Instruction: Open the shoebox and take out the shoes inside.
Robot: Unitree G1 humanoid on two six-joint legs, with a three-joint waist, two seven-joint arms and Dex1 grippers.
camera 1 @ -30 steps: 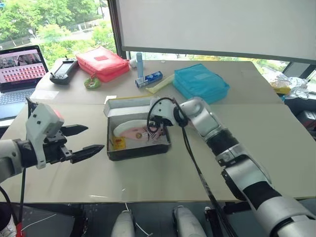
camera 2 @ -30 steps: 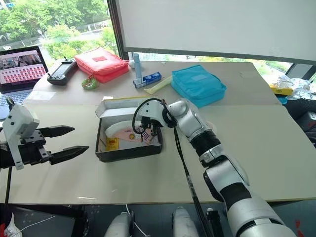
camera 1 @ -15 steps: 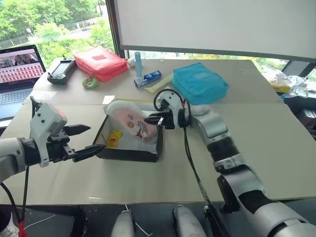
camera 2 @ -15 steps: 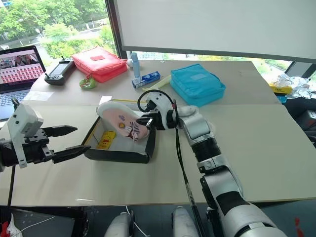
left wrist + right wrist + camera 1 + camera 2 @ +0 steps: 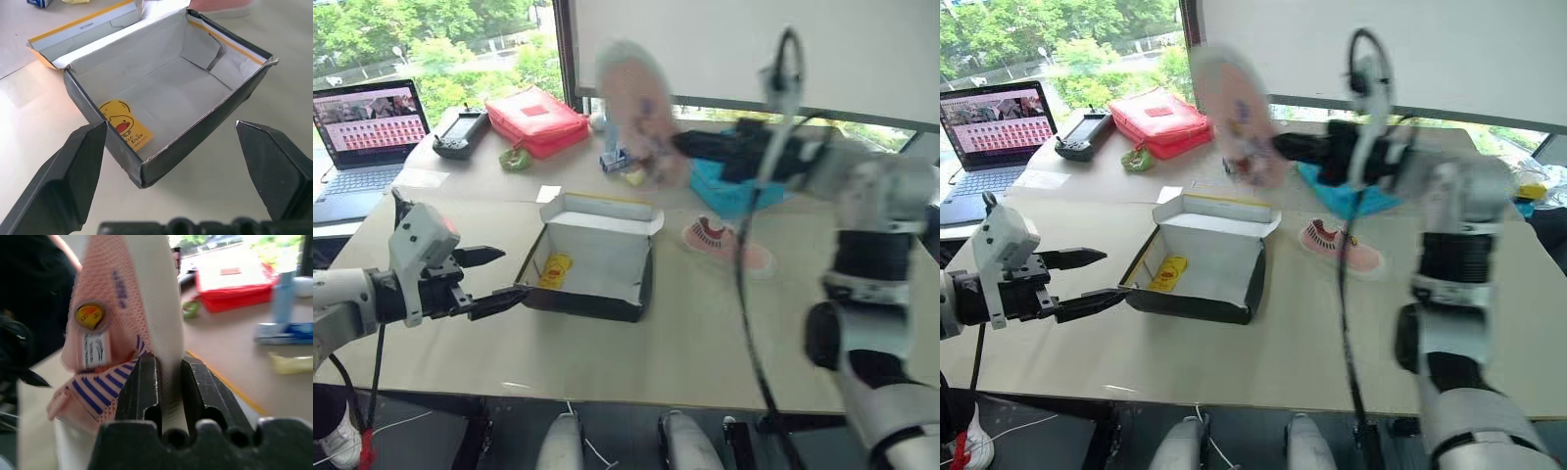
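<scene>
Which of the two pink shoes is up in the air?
The pink shoe pinched at its white sole between the right gripper fingers, raised above the open shoebox. The other shoe lies on the table.

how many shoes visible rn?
2. One shoe is held up in the right hand, above the table. The other shoe lies on the table, right of the open shoebox, which holds none.

The shoebox [image 5: 590, 258] stands open with only a yellow card [image 5: 554, 269] in its left end, so its interior is free from above. The left gripper [image 5: 497, 279], fingers spread, crowds its left wall. Right of the box one shoe [image 5: 725, 243] lies on the table [image 5: 705, 333]; the near strip is bare.
</scene>
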